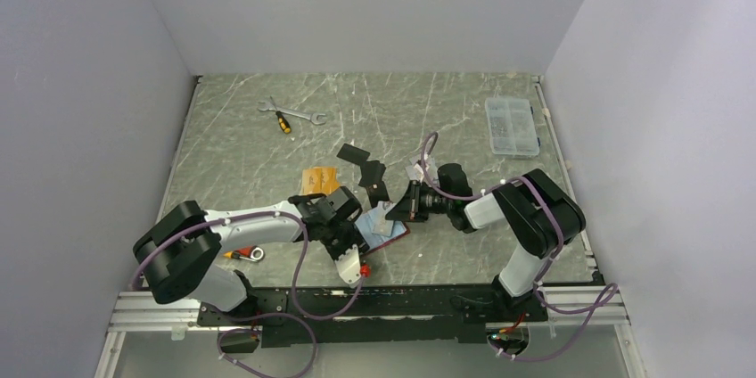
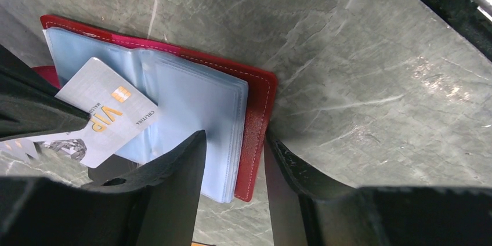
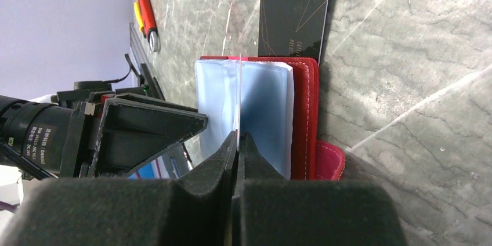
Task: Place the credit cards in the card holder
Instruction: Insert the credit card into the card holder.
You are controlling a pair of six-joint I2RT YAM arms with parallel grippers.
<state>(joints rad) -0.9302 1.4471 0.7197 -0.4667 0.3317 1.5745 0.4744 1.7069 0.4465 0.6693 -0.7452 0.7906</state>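
The dark-red card holder (image 1: 398,236) lies open on the table, clear sleeves up, also in the left wrist view (image 2: 258,107) and the right wrist view (image 3: 304,112). My right gripper (image 3: 238,136) (image 1: 401,207) is shut on a silver-grey card (image 2: 110,112), seen edge-on in the right wrist view (image 3: 239,95), its far end over the sleeves. My left gripper (image 2: 235,141) (image 1: 358,234) is open, its fingers straddling the holder's near corner. Orange cards (image 1: 318,180) and black cards (image 1: 374,173) lie behind the holder; one black card (image 3: 296,8) lies just past it.
A wrench and a yellow-handled screwdriver (image 1: 285,118) lie at the back left. A clear compartment box (image 1: 512,126) stands at the back right. A small red-and-yellow tool (image 1: 241,255) (image 3: 145,11) lies by the left arm. Grey walls enclose the table.
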